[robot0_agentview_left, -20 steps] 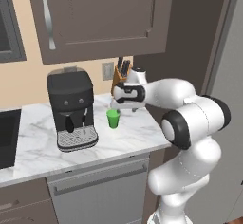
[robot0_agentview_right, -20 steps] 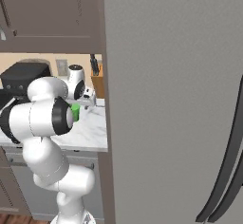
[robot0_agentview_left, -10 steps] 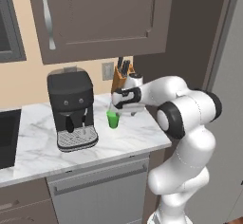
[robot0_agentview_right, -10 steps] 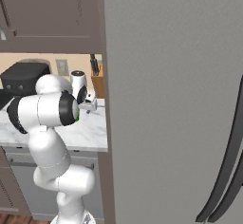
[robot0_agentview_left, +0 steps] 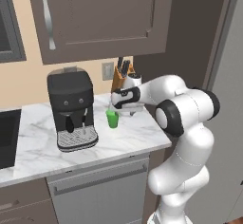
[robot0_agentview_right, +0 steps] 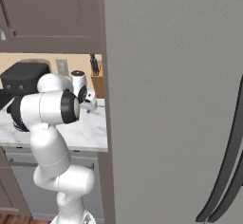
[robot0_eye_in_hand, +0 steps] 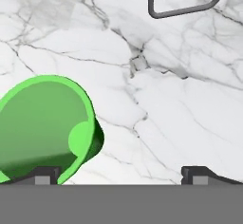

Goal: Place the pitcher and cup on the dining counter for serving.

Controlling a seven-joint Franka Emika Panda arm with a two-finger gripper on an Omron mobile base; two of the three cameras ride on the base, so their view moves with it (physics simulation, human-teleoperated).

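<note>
Green cup (robot0_eye_in_hand: pixel 45 128), plain, no lettering

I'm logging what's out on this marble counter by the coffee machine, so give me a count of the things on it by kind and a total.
Coffee machine: 1
Green cup: 1
Knife block: 1
Pitcher: 1
Total: 4

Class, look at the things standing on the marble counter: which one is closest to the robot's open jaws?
The small green cup, right below the gripper. The black coffee machine stands farther left, and the knife block sits back against the wall.
</note>
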